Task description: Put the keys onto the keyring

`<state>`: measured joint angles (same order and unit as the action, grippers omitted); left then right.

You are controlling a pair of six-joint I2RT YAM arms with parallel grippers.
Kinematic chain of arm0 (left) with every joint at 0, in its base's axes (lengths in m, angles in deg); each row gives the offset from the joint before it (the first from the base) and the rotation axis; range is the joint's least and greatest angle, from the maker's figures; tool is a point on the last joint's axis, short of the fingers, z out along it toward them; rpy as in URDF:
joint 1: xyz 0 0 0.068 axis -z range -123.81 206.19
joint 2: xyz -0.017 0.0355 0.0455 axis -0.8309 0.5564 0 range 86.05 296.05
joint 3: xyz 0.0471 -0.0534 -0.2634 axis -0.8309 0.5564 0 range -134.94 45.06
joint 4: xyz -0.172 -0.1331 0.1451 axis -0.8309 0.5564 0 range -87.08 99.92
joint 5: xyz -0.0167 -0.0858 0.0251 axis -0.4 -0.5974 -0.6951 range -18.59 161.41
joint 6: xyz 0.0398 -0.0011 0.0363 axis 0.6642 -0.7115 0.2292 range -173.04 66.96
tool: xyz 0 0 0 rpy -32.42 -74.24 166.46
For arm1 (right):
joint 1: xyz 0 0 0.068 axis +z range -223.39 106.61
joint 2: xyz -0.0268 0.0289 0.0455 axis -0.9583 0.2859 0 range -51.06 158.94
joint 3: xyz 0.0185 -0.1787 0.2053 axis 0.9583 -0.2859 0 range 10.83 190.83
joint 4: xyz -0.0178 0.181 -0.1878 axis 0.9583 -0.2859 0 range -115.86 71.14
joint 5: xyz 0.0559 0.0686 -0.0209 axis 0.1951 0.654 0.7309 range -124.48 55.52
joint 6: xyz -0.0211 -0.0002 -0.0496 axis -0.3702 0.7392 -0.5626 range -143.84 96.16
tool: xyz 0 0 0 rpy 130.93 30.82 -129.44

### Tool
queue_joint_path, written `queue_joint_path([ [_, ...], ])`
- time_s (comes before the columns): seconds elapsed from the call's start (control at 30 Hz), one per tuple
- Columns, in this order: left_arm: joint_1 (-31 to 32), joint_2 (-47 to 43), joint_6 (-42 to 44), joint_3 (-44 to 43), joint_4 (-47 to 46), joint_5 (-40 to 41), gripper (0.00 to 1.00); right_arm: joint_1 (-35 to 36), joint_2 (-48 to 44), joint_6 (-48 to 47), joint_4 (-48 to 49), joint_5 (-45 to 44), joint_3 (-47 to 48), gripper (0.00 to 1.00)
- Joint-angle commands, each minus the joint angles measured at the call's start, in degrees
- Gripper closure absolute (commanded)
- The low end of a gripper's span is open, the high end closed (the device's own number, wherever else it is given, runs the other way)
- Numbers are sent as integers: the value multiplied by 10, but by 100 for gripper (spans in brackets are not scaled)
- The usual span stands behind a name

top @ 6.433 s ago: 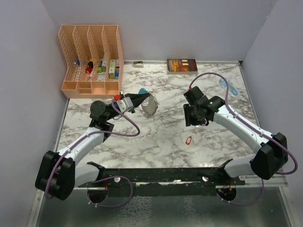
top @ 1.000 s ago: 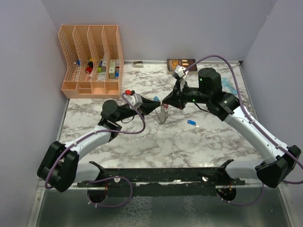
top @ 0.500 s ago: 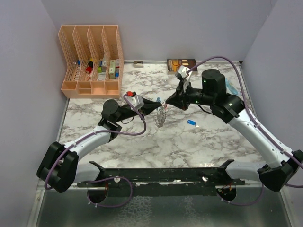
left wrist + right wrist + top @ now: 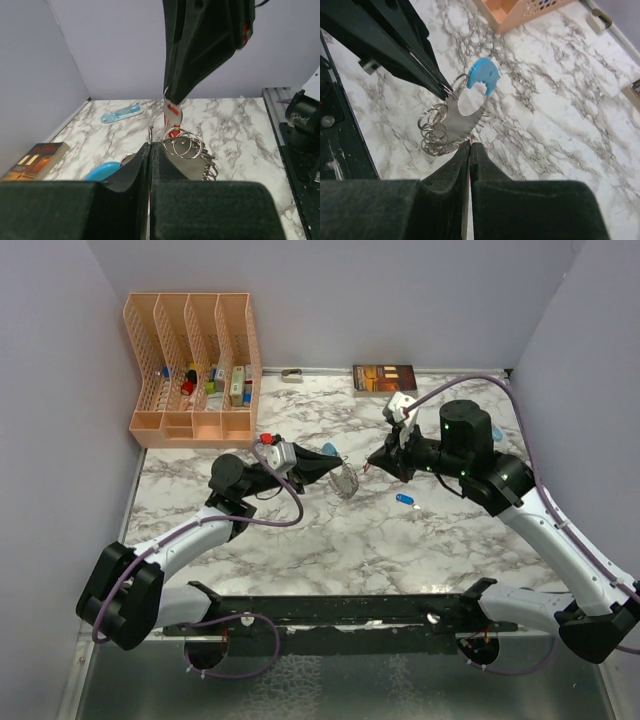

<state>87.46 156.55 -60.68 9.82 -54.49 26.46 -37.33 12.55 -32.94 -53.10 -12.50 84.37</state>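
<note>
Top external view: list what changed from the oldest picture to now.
The right pincer lifted the red key off the table, carried it left to the keyring, then over the last second drew back rightward a little, key still gripped. The left pincer shifted the keyring slightly right. Unchanged: its grip on the keyring, the orange rack, the book.

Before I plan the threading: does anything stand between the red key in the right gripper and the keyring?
Nothing visible does. The red key, pinched in the right gripper, hangs close to the keyring that the left gripper holds, with no object between.
</note>
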Motion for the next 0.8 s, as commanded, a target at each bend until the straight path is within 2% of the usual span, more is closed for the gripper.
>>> queue_joint_path([
  [0.0,4,-21,-59,-26,-56,-29,100,4,-1,-23,26,-4,-29,99],
  [0.47,5,-21,-59,-19,-54,-10,100,5,28,-14,66,41,-7,99],
  [0.77,6,-14,-40,-21,-40,21,100,35,32,19,81,49,4,99],
])
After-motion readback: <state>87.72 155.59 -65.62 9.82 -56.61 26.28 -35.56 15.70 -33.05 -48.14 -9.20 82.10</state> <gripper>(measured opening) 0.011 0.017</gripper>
